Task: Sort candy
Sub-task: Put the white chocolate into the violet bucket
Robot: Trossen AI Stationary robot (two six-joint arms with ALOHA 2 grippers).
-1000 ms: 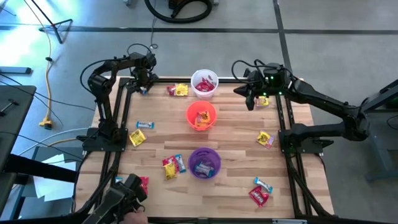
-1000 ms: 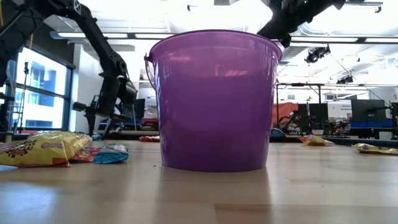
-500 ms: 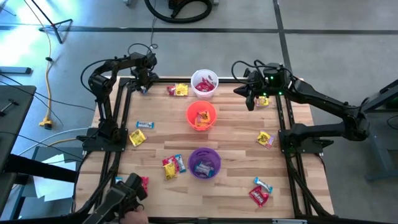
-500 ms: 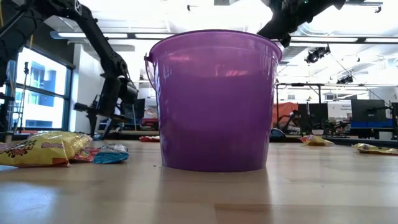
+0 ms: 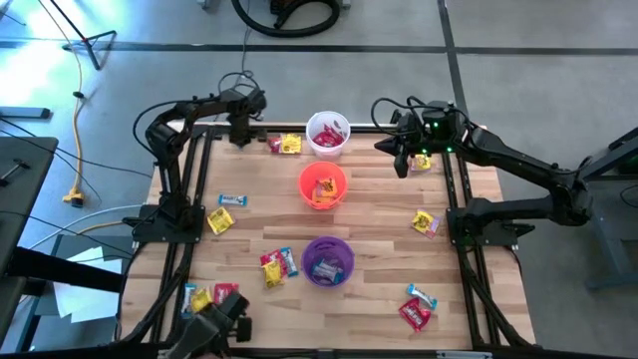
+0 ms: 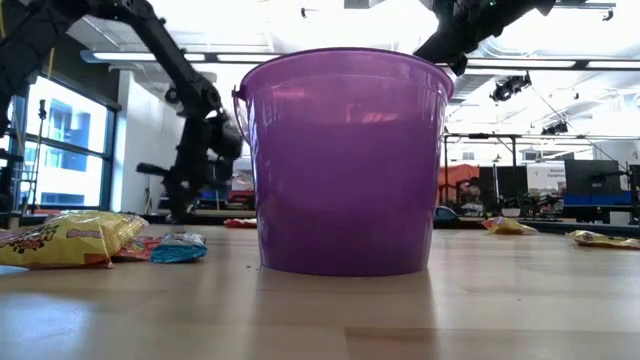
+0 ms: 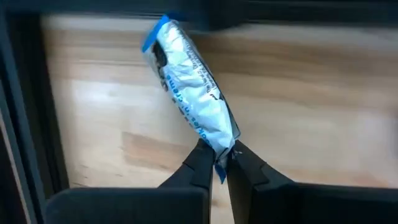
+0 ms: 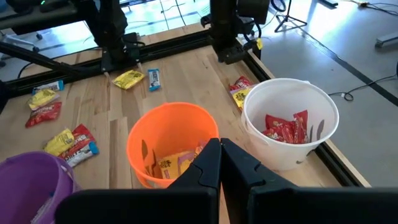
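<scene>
Left gripper [image 7: 216, 163] pinches one end of a blue-white wrapped candy [image 7: 189, 95], lifted over the wooden table [image 5: 389, 239] near its far left corner. Right gripper [image 8: 220, 163] clenched, holding nothing, over the far right edge. Other wrapped candies lie scattered; some sit in the white cup [image 5: 327, 135], orange cup [image 5: 322, 185] and purple cup [image 5: 328, 260].

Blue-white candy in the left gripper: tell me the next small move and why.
Probably carry it toward the purple cup. The left gripper is shut on the blue-white candy above the table's far left edge, and the purple cup seems to hold blue-white wrappers, while the white cup holds red ones and the orange cup yellow ones. The right gripper waits by the far right edge.
</scene>
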